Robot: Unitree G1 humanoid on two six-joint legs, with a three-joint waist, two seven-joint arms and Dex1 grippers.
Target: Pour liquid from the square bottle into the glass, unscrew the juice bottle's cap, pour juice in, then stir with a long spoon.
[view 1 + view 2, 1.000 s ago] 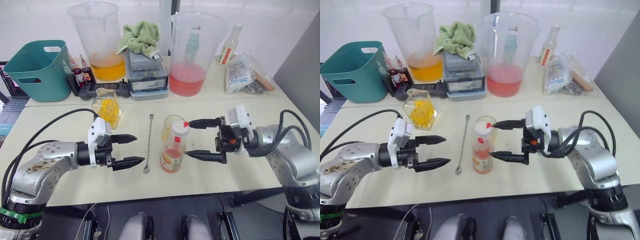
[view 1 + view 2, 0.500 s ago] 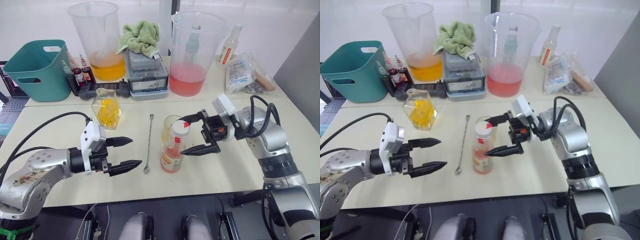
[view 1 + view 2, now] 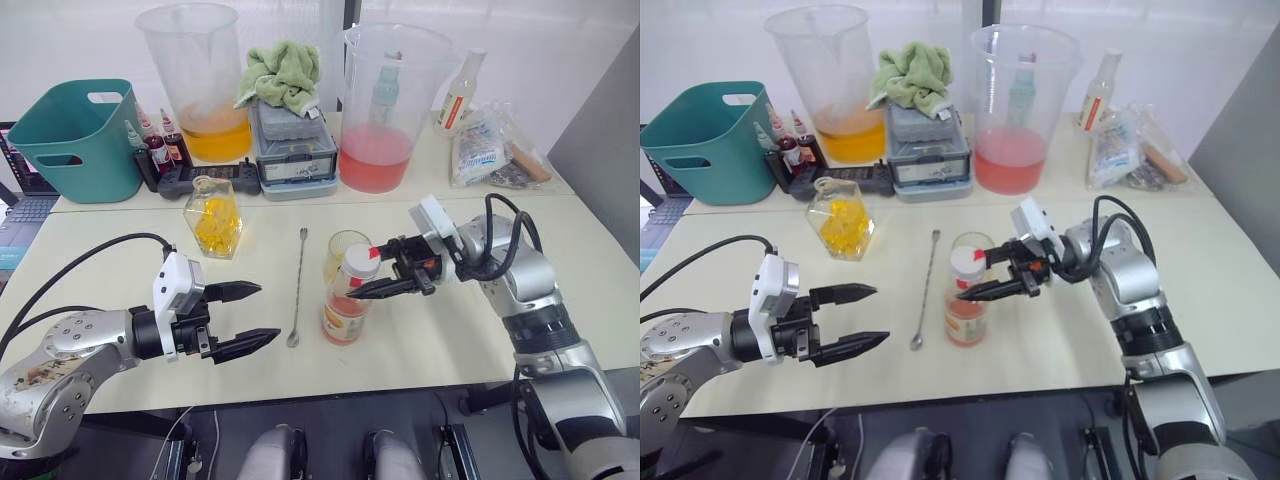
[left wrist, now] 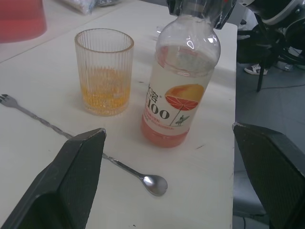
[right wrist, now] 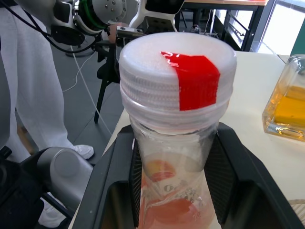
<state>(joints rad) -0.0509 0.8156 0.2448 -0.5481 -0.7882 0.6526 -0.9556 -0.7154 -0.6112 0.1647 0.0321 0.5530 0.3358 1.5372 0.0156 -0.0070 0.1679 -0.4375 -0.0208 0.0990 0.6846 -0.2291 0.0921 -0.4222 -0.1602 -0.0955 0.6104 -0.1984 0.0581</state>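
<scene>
Fingers of the left gripper [image 3: 243, 318] are being held spread apart and empty above the table [image 3: 100, 250], near the front edge. The square bottle [image 3: 213, 217] is being kept upright farther back, stoppered. The long spoon [image 3: 297, 289] is being left flat just beside the glass [image 3: 342, 252], which is holding yellow liquid. The juice bottle [image 3: 350, 297] is standing just in front of the glass, the cap [image 3: 361, 260] seated on its neck. The right gripper [image 3: 368, 268] is being held at the neck below the cap, one finger on either side; whether they are pressing it cannot be told.
</scene>
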